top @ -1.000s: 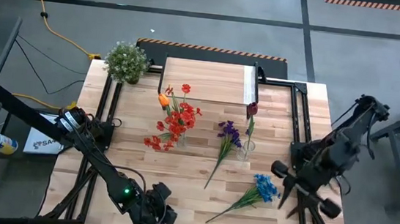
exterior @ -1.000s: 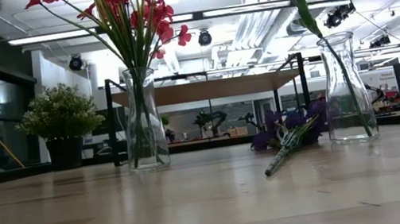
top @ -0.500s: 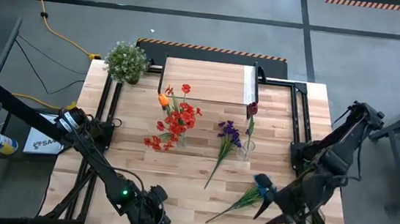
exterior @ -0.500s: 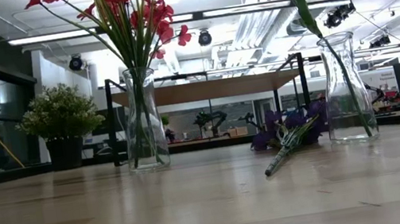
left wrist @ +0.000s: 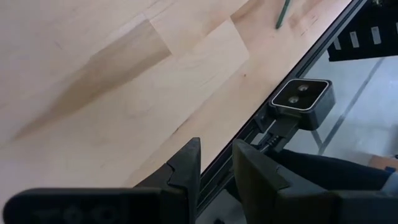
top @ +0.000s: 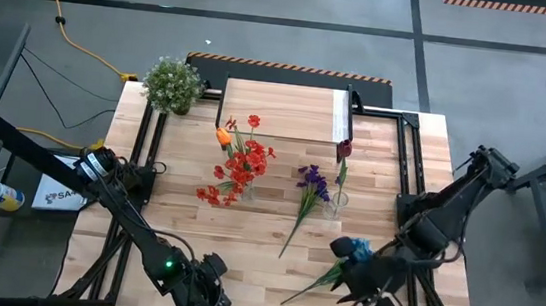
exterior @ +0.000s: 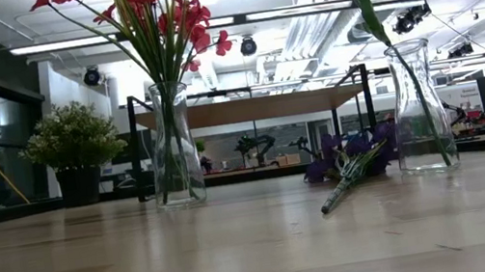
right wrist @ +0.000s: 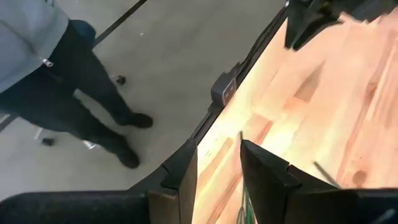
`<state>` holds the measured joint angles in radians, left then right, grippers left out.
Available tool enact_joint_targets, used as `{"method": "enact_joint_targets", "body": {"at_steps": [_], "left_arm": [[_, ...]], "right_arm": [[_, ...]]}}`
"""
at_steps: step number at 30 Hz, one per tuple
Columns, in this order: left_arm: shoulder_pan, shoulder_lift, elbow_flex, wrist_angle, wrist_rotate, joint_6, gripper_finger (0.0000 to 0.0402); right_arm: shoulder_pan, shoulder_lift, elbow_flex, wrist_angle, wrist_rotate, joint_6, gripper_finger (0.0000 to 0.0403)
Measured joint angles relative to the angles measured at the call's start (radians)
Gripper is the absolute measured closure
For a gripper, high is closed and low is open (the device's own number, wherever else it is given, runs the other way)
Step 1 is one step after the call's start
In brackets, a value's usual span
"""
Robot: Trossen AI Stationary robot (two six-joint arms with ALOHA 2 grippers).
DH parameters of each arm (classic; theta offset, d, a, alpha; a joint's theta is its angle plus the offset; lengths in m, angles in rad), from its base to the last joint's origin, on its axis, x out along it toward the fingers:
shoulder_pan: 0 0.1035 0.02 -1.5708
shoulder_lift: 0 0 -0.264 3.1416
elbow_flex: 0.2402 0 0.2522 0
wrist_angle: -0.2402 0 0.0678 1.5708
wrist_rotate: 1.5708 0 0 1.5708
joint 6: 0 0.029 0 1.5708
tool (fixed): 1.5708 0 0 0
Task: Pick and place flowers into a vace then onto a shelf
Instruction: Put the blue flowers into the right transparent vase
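Flowers lie and stand across the wooden table: red clusters with an orange tulip fill one glass vase, a dark red rosebud stands in a second vase, a purple bunch lies flat between the two vases, and a blue bunch lies at the table's near right. The right gripper hovers at that blue bunch — its green stem runs just beside the jaws, toward the table's middle, while the blue heads sit just behind the jaws, against the arm. In the right wrist view its fingers stand a narrow gap apart with nothing clearly gripped between them, and a thin green stem shows in the gap below. The left gripper waits at the table's near edge, well apart from every flower; its fingers also stand narrowly apart, holding nothing. The shelf stands at the far side, well beyond both jaws — its plank top bare. A potted plant sits at the far left corner. A person's legs show on the floor beyond the right jaws.
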<state>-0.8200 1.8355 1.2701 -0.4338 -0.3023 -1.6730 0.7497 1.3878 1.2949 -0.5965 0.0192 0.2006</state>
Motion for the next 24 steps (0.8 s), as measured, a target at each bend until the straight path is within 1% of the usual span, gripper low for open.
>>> {"method": "enact_joint_targets", "body": {"at_steps": [2,10,16,24], "left_arm": [[0.0,0.0,0.0,-0.01,0.001,0.0,0.0273],[0.0,0.0,0.0,-0.018,0.002,0.024,0.0273],[0.0,0.0,0.0,-0.02,0.004,0.055,0.0273],[0.0,0.0,0.0,-0.035,0.006,0.075,0.0273]], "right_arm": [[-0.017,0.0,0.0,-0.006,-0.018,0.0,0.0289],[-0.069,0.007,0.0,-0.059,-0.025,0.001,0.0289],[-0.084,0.05,0.0,-0.115,-0.047,0.037,0.0289],[-0.082,0.13,0.0,-0.117,-0.051,0.044,0.0289]]}}
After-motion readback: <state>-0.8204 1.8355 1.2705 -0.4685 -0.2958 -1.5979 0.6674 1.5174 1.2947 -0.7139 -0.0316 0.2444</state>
